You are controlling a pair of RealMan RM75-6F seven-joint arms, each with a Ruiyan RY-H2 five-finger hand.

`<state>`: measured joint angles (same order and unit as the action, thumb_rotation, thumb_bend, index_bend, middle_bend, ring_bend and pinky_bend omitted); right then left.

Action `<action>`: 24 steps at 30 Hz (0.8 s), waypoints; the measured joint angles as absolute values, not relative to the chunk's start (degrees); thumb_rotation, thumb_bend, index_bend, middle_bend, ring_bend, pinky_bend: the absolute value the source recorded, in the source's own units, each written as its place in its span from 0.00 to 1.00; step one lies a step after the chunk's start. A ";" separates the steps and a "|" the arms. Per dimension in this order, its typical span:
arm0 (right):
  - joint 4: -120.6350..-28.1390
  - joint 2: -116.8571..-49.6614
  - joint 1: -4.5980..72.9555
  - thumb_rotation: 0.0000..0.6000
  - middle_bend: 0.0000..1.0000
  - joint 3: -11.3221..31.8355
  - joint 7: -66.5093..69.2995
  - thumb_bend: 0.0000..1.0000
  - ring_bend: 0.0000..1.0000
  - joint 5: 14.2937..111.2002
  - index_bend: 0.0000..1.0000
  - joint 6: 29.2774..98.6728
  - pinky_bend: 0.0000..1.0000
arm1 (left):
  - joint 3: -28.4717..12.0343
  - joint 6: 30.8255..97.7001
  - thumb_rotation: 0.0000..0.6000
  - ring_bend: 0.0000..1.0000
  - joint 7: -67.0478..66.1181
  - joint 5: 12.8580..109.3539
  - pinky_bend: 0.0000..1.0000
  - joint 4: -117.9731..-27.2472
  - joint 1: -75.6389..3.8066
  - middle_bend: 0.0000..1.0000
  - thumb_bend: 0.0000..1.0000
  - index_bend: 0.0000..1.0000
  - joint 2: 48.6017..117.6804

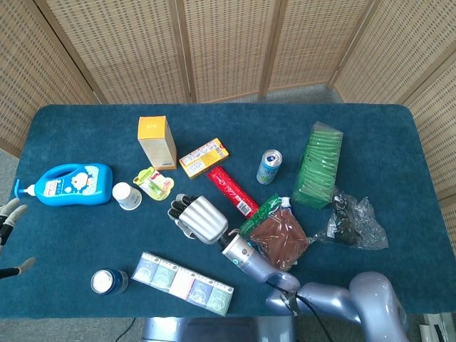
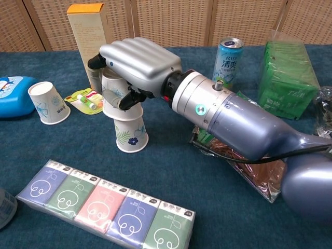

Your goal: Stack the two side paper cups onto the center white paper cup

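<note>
In the chest view my right hand [image 2: 136, 61] grips an upturned white paper cup [image 2: 114, 96] from above. That cup sits over the top of the center cup [image 2: 130, 136], which stands upside down on the blue cloth and shows a blue flower print. The head view shows the right hand [image 1: 201, 218] covering both cups. Another paper cup [image 2: 47, 102] stands apart to the left, also seen as the cup [image 1: 127, 195] in the head view. My left hand [image 1: 10, 222] hovers at the table's left edge, fingers spread and holding nothing.
A row of tissue packs [image 2: 106, 207] lies in front of the cups. Behind them stand an orange box [image 2: 91, 36] and a lip balm pack [image 2: 84, 98]. A can [image 2: 228, 52], green packet [image 2: 288, 72] and brown bag [image 1: 285, 239] lie right; a blue bottle [image 1: 73, 184] and jar [image 1: 109, 281] lie left.
</note>
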<state>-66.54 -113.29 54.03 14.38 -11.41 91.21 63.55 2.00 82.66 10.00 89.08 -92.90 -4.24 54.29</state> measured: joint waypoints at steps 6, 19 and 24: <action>-66.28 -113.08 53.79 1.00 0.46 13.15 -11.51 0.60 0.31 91.37 0.48 64.07 0.66 | 2.00 82.67 1.00 0.00 9.92 89.14 0.00 -92.92 -4.20 0.00 0.23 0.00 54.32; -69.59 -111.36 52.96 1.00 0.17 12.23 -13.67 0.54 0.12 88.23 0.16 61.45 0.57 | 1.90 82.73 1.00 0.00 9.80 89.15 0.00 -93.04 -4.17 0.00 0.23 0.00 54.27; -71.56 -110.37 52.35 1.00 0.05 11.78 -14.54 0.54 0.01 87.38 0.10 60.97 0.48 | 1.87 82.63 1.00 0.00 9.91 89.11 0.00 -93.00 -4.21 0.00 0.23 0.00 54.25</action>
